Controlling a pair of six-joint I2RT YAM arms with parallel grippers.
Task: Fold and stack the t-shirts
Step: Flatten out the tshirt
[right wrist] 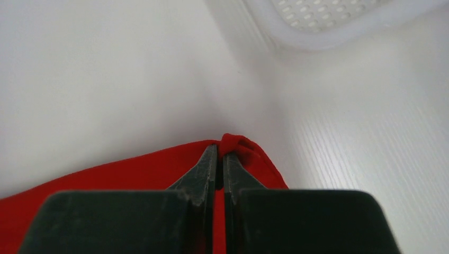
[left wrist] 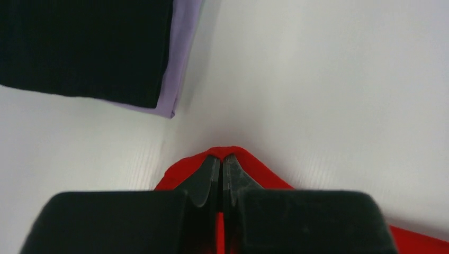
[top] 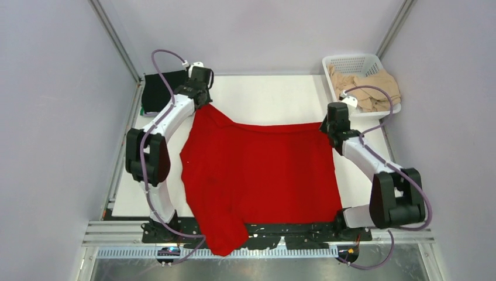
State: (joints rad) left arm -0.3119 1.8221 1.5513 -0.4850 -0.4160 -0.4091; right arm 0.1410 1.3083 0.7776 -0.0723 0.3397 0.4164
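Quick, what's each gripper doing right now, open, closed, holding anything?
Left gripper: closed on a far corner of the red t-shirt.
Right gripper: closed on its other far corner.

A plain bright red t-shirt [top: 260, 175] lies spread across the white table [top: 281, 96]. Its far edge is drawn straight between two pinched corners, and one sleeve droops over the near edge. At the far left corner a folded black t-shirt [top: 157, 91] rests on a lavender t-shirt [left wrist: 182, 58]. Crumpled beige t-shirts [top: 374, 88] fill the white lattice basket [top: 351, 58] at far right.
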